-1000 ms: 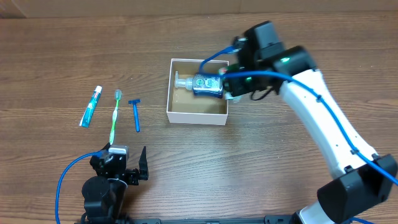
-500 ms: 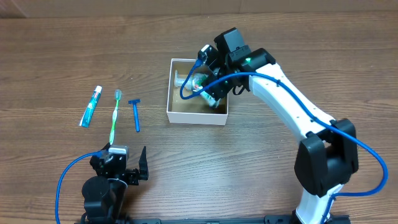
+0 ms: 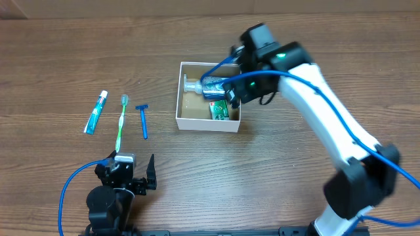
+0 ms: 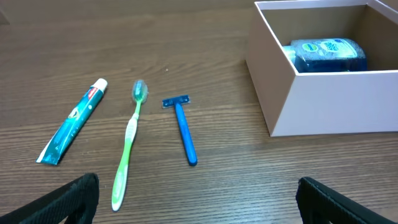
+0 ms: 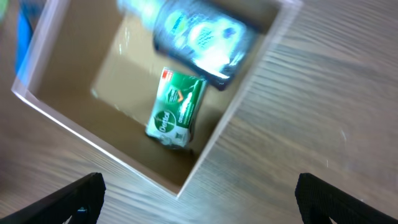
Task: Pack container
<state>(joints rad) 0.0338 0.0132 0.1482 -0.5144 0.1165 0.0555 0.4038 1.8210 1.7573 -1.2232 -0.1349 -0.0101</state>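
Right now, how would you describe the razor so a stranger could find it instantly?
Find the white cardboard box on the wooden table. Three slim things lie in a row beside it; the razor is the one nearest the box. It is solid blue with a T-shaped head, unlike the green toothbrush and the toothpaste tube.

Wide-spread left hand (image 3: 128, 174) tucked near its base; right hand (image 3: 231, 98) far forward, angled down, fingers equally apart.

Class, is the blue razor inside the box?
No, the razor lies on the table beside the toothbrush, outside the container.
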